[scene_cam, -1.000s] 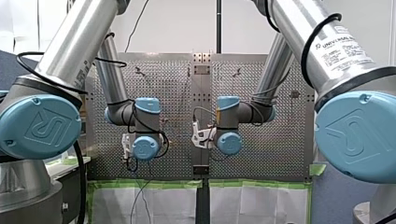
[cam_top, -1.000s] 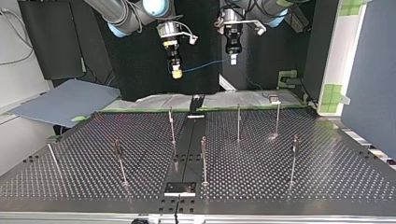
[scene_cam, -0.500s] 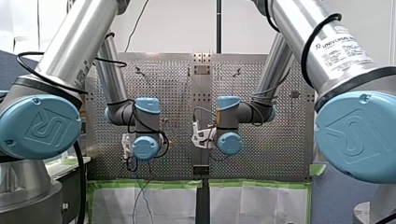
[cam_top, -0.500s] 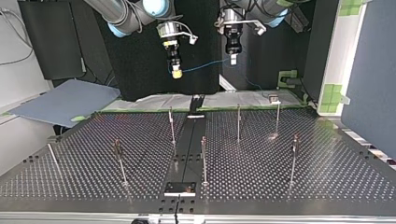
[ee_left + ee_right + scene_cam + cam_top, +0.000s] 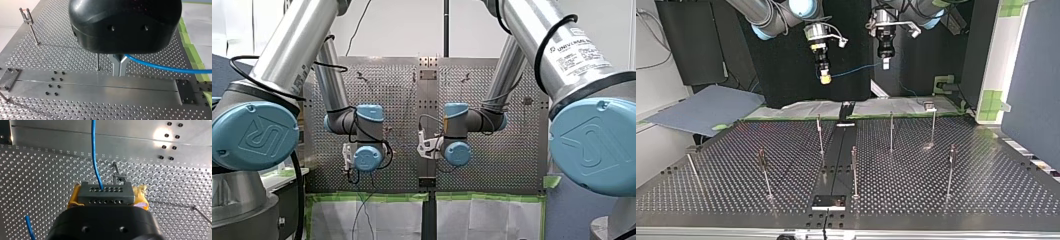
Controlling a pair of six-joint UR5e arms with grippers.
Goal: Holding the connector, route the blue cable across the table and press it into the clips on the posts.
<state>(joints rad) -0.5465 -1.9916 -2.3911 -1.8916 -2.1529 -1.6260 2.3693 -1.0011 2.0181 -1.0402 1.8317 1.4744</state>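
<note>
At my right gripper (image 5: 107, 195): yellow pads (image 5: 71, 202) clamped on the grey connector (image 5: 105, 192), its two rows of small holes facing the camera. Out of the upper row, the blue cable (image 5: 94, 152), running ahead over the perforated table (image 5: 37, 170) toward the plain centre strip. Just beyond the connector, a thin post (image 5: 116, 171) with a clip at its head. Along the plate edge, a line of tiny printed numerals (too small to read with any certainty).

At my left gripper (image 5: 119, 70): metal fingers (image 5: 116, 65) pinched together on the same cable, which leaves sideways toward the green tape (image 5: 191, 47). Just beside the fingers, another post; further off, a clip (image 5: 25, 15) on a post of its own.

In the top view: both grippers high over the table's far edge and well apart, with the cable slung between them in a shallow sag, above the posts.

In the front view: "UNIVERSAL ROBOTS" printed on my right arm (image 5: 579, 52), and a stylised "UR" mark on the big blue joint caps (image 5: 254, 135).
</note>
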